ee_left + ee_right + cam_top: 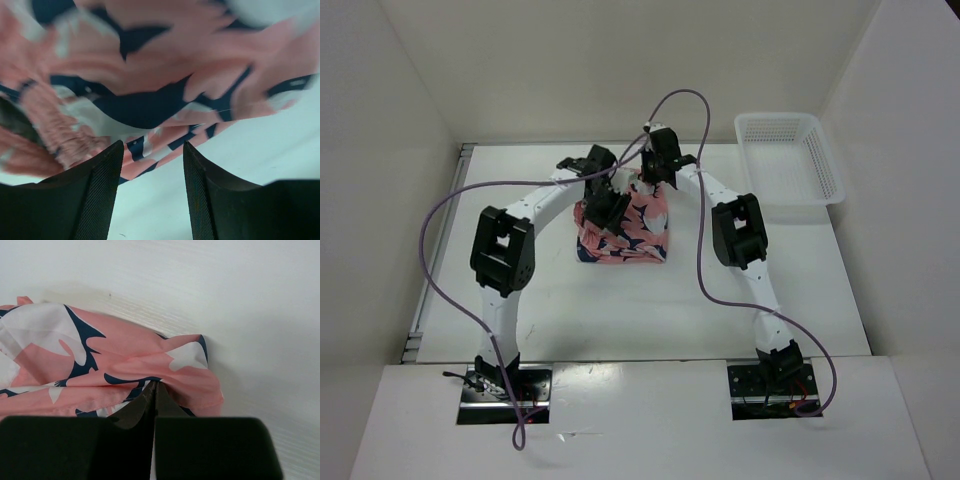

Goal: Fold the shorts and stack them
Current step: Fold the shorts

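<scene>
Locate the shorts (625,235) at the centre of the table (570,300), bunched into a rough, partly folded square. The white basket (790,160) stands well apart at their 2 o'clock.

Check the left gripper (152,150). Its jaws stand moderately apart with nothing between them, and it hovers just above the cloth near the 8 o'clock part of the bundle.

Check the right gripper (154,387). Its jaws are pressed together at the 1 o'clock corner, and a thin fold of hem appears to be pinched at the tips.

Expect these faults:
- The right pinch takes very little cloth. A sideways pull would likely slip the hem free and drop the corner.
- If you close the left jaws from this position, they may gather several layers, and lifting would then drag the whole bundle instead of one flap.
- Pulling with one arm alone may skew the fold toward 7 o'clock.
</scene>
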